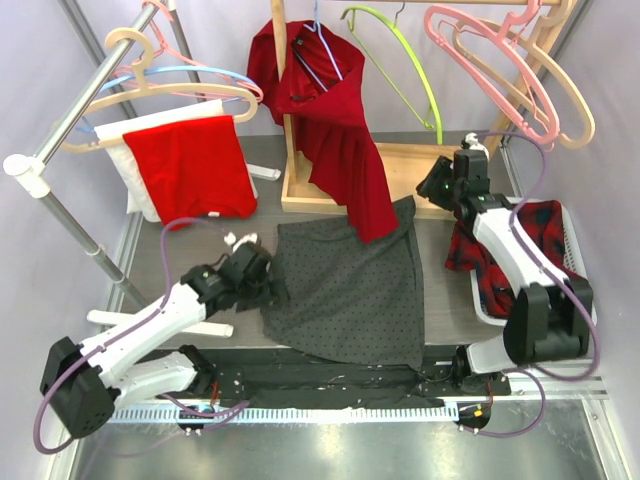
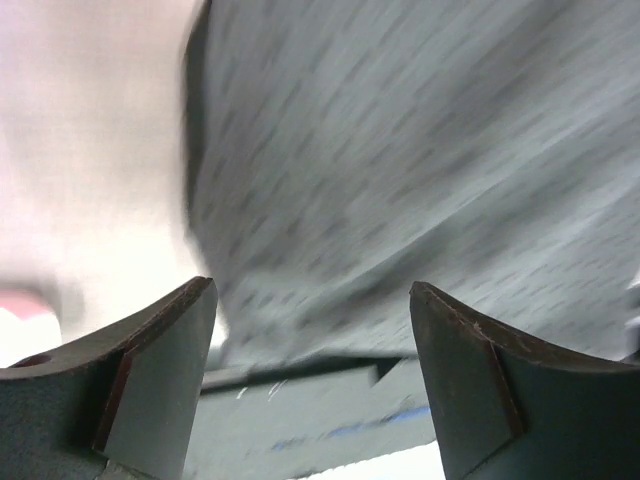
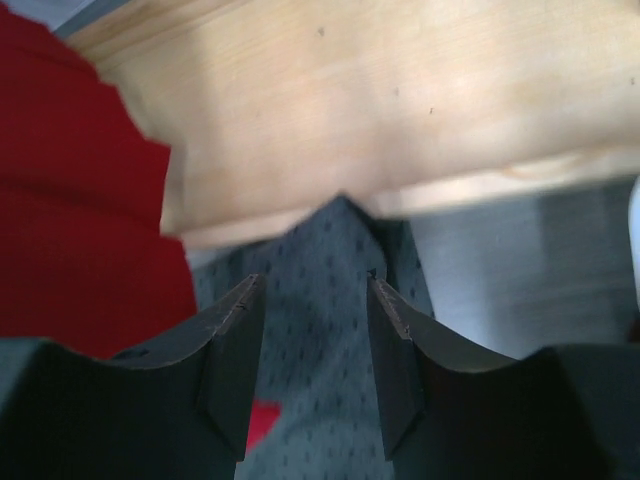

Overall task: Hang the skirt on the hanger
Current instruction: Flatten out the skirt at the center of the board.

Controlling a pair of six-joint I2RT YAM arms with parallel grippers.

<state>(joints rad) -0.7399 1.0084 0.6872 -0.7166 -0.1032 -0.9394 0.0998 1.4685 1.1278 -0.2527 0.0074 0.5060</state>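
The skirt (image 1: 345,290) is dark grey cloth with a fine pattern of small dots. It lies spread out flat on the counter (image 1: 190,260), in the middle between the two arms. Its near hem reaches toward the arm bases, and its far right corner touches the wooden tray (image 1: 400,165). A red garment (image 1: 340,150) hangs down from the stand and drapes over the skirt's far edge. A green hanger (image 1: 405,60) and pink hangers (image 1: 510,70) hang above at the far side, well apart from the skirt.

The left arm stretches low across the counter from the near left. The left pincer (image 1: 268,285) sits at the skirt's left edge. In the left wrist view its fingers (image 2: 160,370) stand wide apart, grasping nothing, with blurred skirt cloth ahead of them.

The right arm reaches far along the right side, wrist bent toward the left. The right pincer (image 1: 432,190) is over the skirt's far right corner. From the right wrist view its jaws are parted, with the pointed corner of the cloth showing in the gap and not pinched.
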